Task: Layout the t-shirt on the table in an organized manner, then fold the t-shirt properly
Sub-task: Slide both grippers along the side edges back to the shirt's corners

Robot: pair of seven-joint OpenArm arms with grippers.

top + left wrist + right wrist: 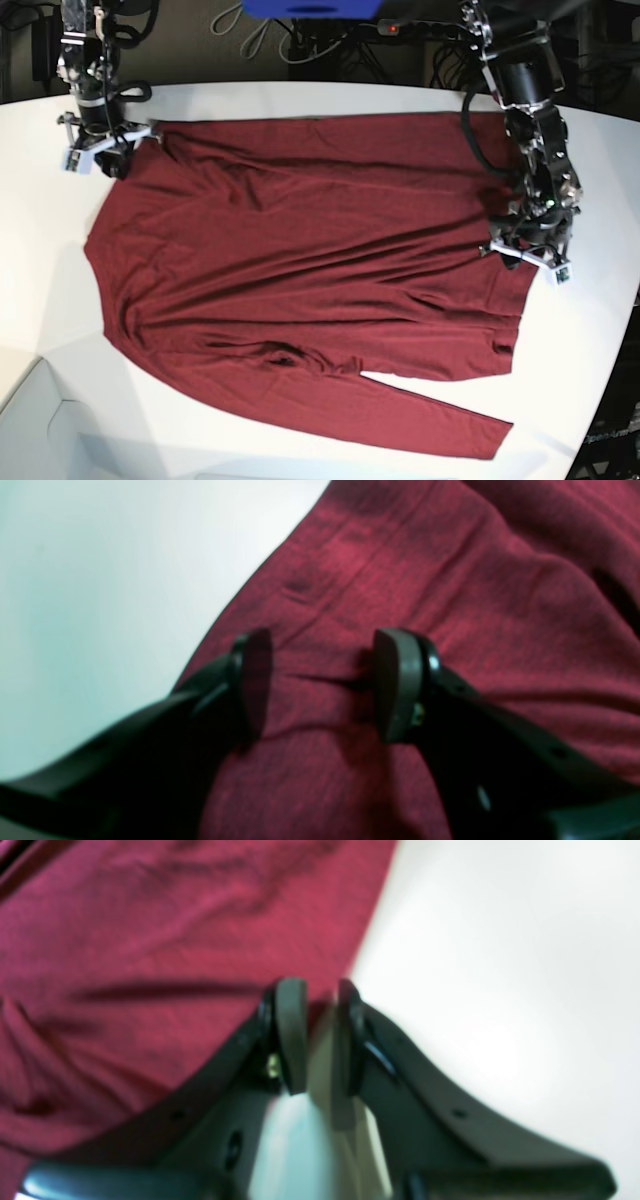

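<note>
The maroon t-shirt (300,260) lies spread out and wrinkled on the white table (40,260), with one long sleeve (430,410) stretched along its near edge. My left gripper (528,255) is over the shirt's right end. In the left wrist view its fingers (400,685) stand wide apart around bare fabric (450,580) with a small crease, so this gripper (325,680) is open. My right gripper (100,155) sits at the shirt's far left corner. Seen from its wrist, this gripper (319,990) has a narrow gap at the shirt's edge (200,940), with pale table (500,965) showing through.
Dark equipment and cables (300,30) run behind the table's far edge. The tabletop curves away at the near left (30,390). White surface (100,580) lies beside the shirt on each side.
</note>
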